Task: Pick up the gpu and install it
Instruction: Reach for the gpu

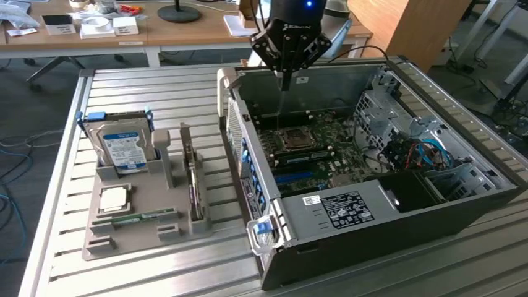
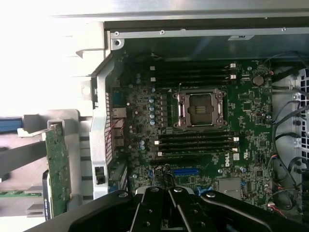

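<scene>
Thin green circuit-board gpu [image 1: 195,179] not picked up yet; black end effector [image 1: 285,80] pressed together, pinching nothing.
gpu stands on edge in a slot of the grey plastic holder tray [image 1: 140,207], on the tray's side nearest the open black computer case [image 1: 371,238]. Silver hard drive with blue-white label [image 1: 123,148] stands upright at the tray's far end. Tray sits on the slatted metal worktop [image 1: 123,272], at the exterior view's left. End effector hangs well apart from the gpu, over the case's far end above the green motherboard [image 1: 318,145].

gpu [image 1: 195,179], thin green card, upright on edge in grey holder [image 1: 140,207], nr pc case [image 1: 371,229], not installed
</scene>
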Robot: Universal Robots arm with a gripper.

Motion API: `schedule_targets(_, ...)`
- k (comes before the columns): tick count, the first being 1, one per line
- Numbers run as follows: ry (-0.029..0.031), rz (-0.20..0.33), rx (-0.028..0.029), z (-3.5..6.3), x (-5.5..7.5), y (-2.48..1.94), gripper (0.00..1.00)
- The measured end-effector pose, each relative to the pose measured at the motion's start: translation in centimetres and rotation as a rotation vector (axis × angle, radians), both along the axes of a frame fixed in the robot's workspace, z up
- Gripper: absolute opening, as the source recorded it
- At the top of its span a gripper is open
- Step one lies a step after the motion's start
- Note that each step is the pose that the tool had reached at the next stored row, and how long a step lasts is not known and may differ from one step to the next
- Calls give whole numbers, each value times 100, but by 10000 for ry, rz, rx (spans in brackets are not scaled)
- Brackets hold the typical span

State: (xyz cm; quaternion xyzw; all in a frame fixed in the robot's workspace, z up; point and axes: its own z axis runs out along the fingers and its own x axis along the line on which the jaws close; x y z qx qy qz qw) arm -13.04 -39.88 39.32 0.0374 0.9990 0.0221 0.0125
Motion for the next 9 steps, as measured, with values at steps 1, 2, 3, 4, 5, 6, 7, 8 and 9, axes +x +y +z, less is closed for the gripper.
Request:
schedule_targets(1,0,-1,0,0,-7,0,11)
schedule_targets(2,0,-1,0,0,-14,0,11)
schedule_targets(3,0,0,0,0,-21,0,11)
schedule_targets(4,0,0,0,0,-27,0,11)
schedule_targets(5,0,0,-1,0,-34,0,11)
schedule_targets(6,0,0,-1,0,-41,0,11)
schedule_targets(7,0,0,-1,0,-48,0,11)
schedule_targets(8,0,0,0,0,-55,0,11)
schedule_targets(9,0,0,0,0,-62,0,11)
